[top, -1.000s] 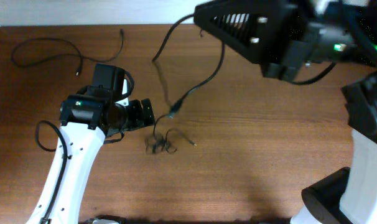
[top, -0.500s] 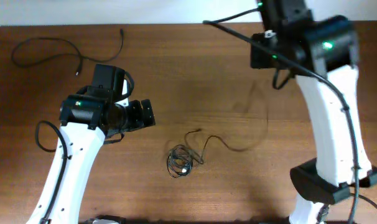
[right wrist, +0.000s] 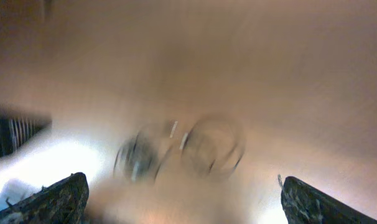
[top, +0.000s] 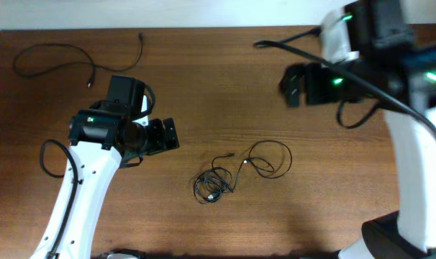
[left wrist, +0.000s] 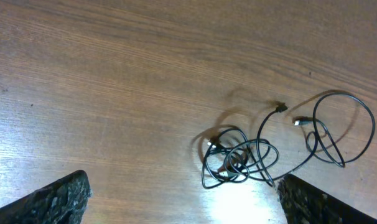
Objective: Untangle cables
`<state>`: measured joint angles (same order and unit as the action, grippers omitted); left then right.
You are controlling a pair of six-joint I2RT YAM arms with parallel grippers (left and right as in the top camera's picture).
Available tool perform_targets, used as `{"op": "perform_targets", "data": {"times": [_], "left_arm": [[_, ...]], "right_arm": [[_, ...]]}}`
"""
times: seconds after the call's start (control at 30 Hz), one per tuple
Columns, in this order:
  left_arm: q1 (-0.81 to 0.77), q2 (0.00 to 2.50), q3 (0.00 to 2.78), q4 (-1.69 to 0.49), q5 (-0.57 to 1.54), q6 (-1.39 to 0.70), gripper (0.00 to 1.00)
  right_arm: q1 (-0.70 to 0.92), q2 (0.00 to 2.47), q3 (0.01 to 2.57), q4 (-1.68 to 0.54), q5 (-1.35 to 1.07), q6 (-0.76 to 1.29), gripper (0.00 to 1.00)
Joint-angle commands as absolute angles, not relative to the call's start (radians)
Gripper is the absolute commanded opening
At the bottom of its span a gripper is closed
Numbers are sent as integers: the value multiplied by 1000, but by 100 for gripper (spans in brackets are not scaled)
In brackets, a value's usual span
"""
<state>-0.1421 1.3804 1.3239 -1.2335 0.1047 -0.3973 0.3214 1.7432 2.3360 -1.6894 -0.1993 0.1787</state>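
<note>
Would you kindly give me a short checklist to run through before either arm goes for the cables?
1. The left gripper is free: ok, jaws wide apart, nothing between them.
2. The right gripper is free: ok, jaws apart, nothing held.
3. The bundle is located: ok, it lies on the table between the arms.
4. All cables are apart: not ok, the bundle is knotted, with a loose loop trailing from it.
5. The separate cable is out of the way: ok, it lies at the far left.
6. The right wrist view is sharp: not ok, blurred.

Blurred cables (right wrist: 182,148) beyond wide-apart fingers (right wrist: 55,198)
</note>
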Motion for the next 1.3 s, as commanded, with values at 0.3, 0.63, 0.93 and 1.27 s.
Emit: {"op": "perform_targets", "data": {"times": [0.3, 0.63, 0.93, 1.27], "left_arm": [[-139, 1382, 1323, -1243, 112, -400, 99], [-139, 1382, 1323, -1242, 112, -400, 99], [-139, 1382, 1323, -1235, 112, -400, 99], [-140, 1382, 1323, -1205, 150, -400, 99]], "right_arm": [[603, 1769, 1404, -1322, -358, 397, 99], [701, 1774, 1176, -819, -1, 801, 52], [662, 1708, 1341, -854, -181, 685, 4], [628, 1635, 2195, -1203, -437, 466, 4]]}}
